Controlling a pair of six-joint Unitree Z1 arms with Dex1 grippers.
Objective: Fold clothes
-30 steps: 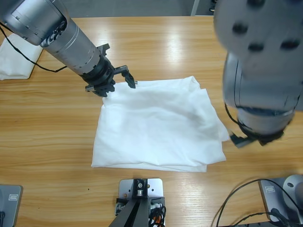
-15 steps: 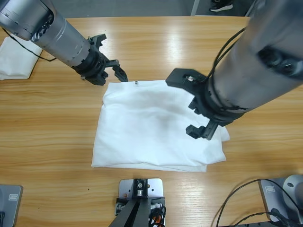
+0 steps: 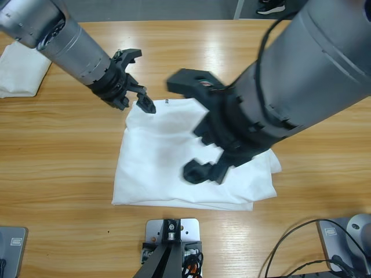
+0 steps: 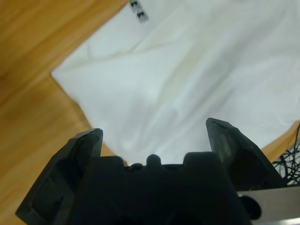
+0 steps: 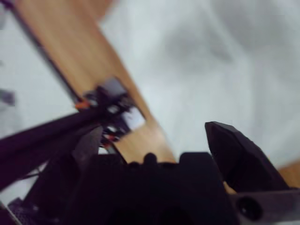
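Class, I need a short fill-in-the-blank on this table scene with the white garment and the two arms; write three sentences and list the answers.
1. The white T-shirt lies on a ____ table.
2. Both grippers have their jaws ____.
3. The left gripper hovers at the shirt's ____ edge, the one bearing the small label.

Answers: wooden; open; collar

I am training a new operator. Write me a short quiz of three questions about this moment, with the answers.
1. True or false: the left tool is shut on the shirt.
2. Which part of the shirt is the left tool nearest? A: the corner by the small label. B: the bottom edge. C: the right side.
3. Fill in: in the high view, the right tool shows with open jaws above the white ____.

Key: 1 false, its jaws are open with nothing between them; 2 A; 3 shirt.
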